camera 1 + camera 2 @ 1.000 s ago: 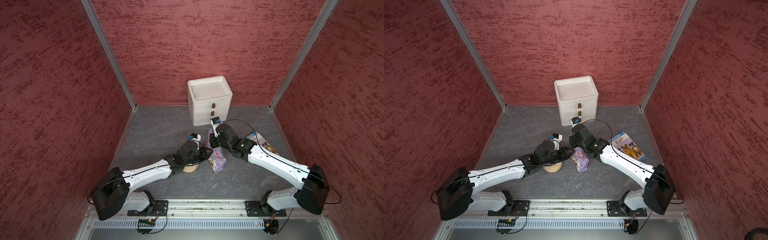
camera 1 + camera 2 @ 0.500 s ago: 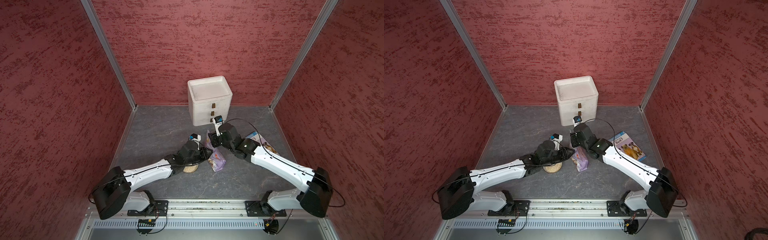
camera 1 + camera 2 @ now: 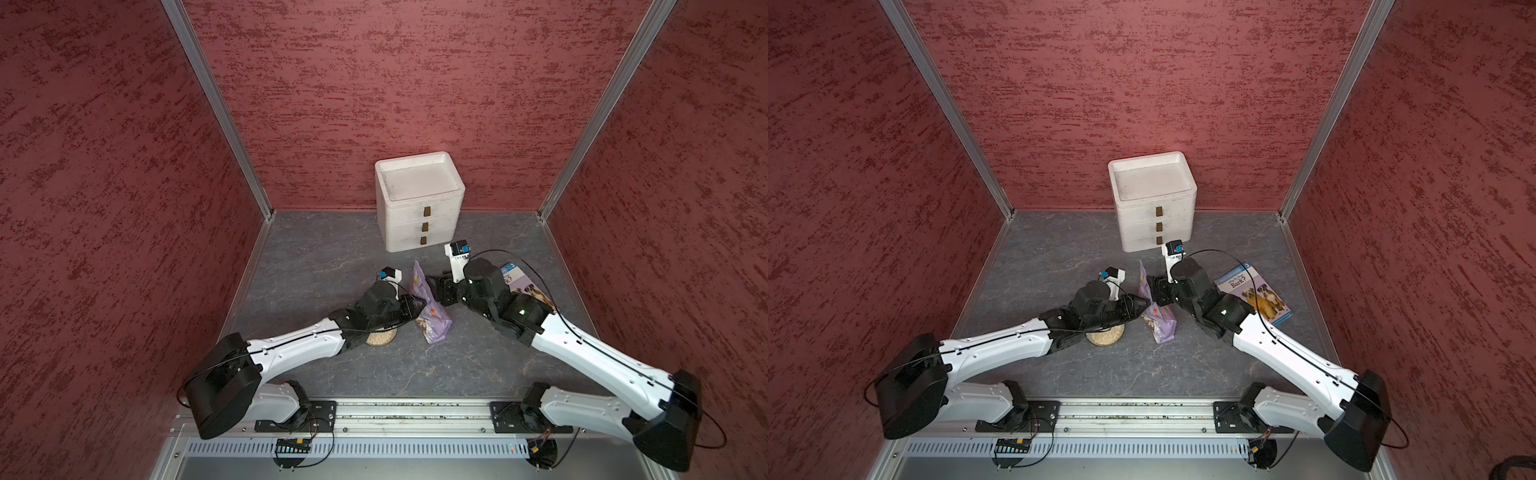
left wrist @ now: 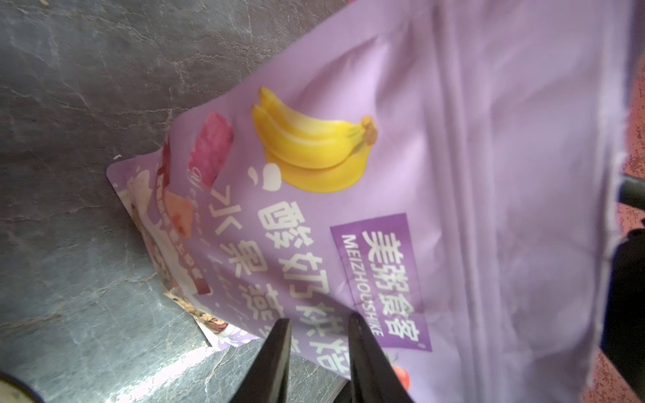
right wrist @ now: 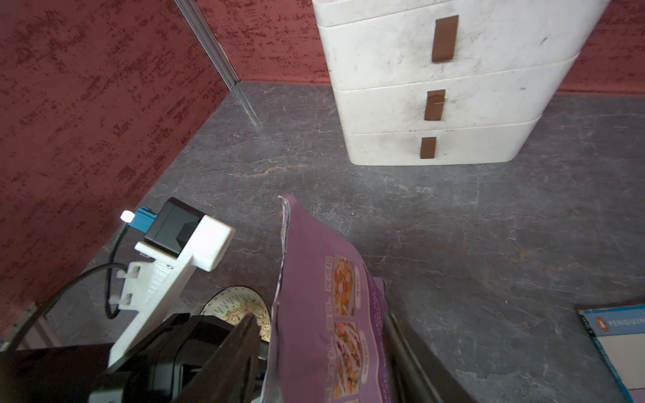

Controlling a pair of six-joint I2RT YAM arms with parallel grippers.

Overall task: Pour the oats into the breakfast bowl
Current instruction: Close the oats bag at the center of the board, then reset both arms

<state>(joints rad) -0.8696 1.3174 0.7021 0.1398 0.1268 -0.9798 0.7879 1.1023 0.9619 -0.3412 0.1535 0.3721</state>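
Since the pouch (image 3: 436, 324) looks soft and light, grip near its stiffer top seam: right gripper (image 5: 319, 315) open around it, left gripper (image 4: 318, 319) barely parted, touching it.

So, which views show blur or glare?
Left wrist view: the soft lilac-purple pouch blurs toward its top edge, and glare whitens a patch of the dark grey marbled table. Right wrist view: sharp, but the white plastic camera mount is overexposed. Both top views: sharp, evenly lit.

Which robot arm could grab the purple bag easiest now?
Probably right: the right gripper is open with the bag between its fingers. The left gripper only points at the bag's front.
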